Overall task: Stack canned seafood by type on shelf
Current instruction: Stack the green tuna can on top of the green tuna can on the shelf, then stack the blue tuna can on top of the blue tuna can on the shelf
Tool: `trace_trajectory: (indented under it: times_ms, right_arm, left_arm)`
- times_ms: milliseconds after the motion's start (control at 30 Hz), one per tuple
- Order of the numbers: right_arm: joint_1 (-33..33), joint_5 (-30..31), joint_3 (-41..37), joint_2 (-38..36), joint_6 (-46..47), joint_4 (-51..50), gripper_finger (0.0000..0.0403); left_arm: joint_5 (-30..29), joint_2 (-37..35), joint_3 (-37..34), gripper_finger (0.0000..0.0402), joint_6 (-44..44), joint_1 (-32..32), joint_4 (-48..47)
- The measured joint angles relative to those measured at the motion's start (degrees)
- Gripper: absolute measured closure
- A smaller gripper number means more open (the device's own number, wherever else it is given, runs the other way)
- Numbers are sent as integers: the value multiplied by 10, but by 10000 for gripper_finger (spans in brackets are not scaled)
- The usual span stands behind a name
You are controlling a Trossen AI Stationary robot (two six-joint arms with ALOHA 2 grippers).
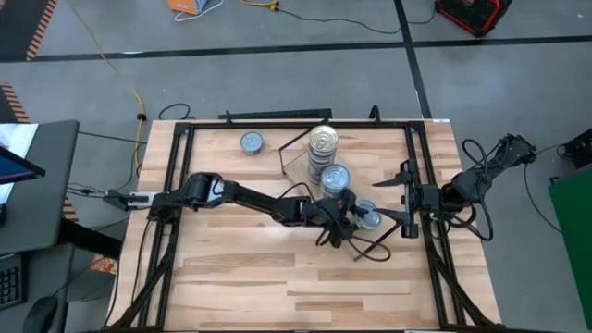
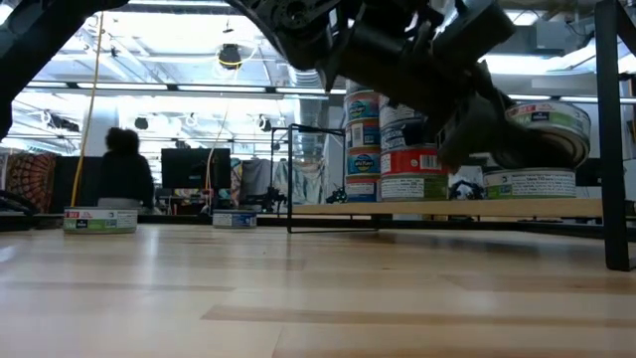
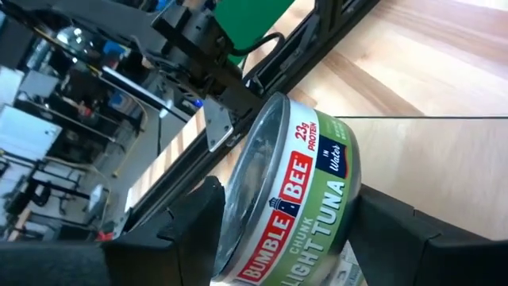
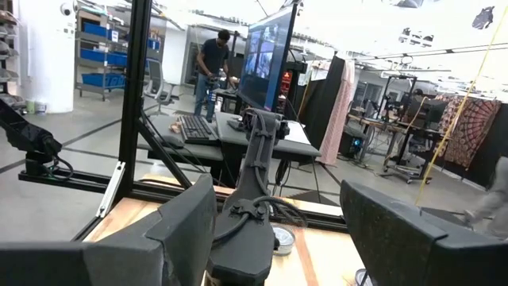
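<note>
Two piles of canned seafood (image 1: 323,141) (image 1: 333,176) stand on the shelf (image 2: 328,209). Beside them, a green-labelled tuna tin (image 3: 298,191) sits tilted on a like tin (image 2: 527,182). My left gripper (image 1: 356,222) reaches level to it, one spread finger beside the lid and one beside the base. My right gripper (image 1: 405,196) waits at the table's right edge, raised, open and holding nothing. My left gripper has one finger (image 3: 190,226) close beside the tuna tin's lid (image 3: 250,171) and the other (image 3: 397,230) close beside its base. I cannot tell whether either finger touches the tin. The tin is tilted, its lower edge over the tin beneath.
One loose tin (image 1: 252,141) lies near the table's far edge; the low view shows two tins (image 2: 99,219) (image 2: 235,218) on the tabletop. Dark frame rails (image 1: 176,185) run along the table's sides. The near half of the table (image 1: 296,287) is bare wood.
</note>
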Motion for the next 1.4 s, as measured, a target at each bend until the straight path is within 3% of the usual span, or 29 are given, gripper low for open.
trace_trajectory:
  times_ms: [667,833,1400]
  right_arm:
    - [0,0,0,4,-1,0,108]
    - [0,0,0,7,-2,2,108]
    - [0,0,0,8,-4,3,108]
  left_arm:
    - [-10,-4,22,166,-33,0,-88]
    - [-7,-4,55,166,-52,4,-159]
    - [23,-5,75,166,-70,8,-174]
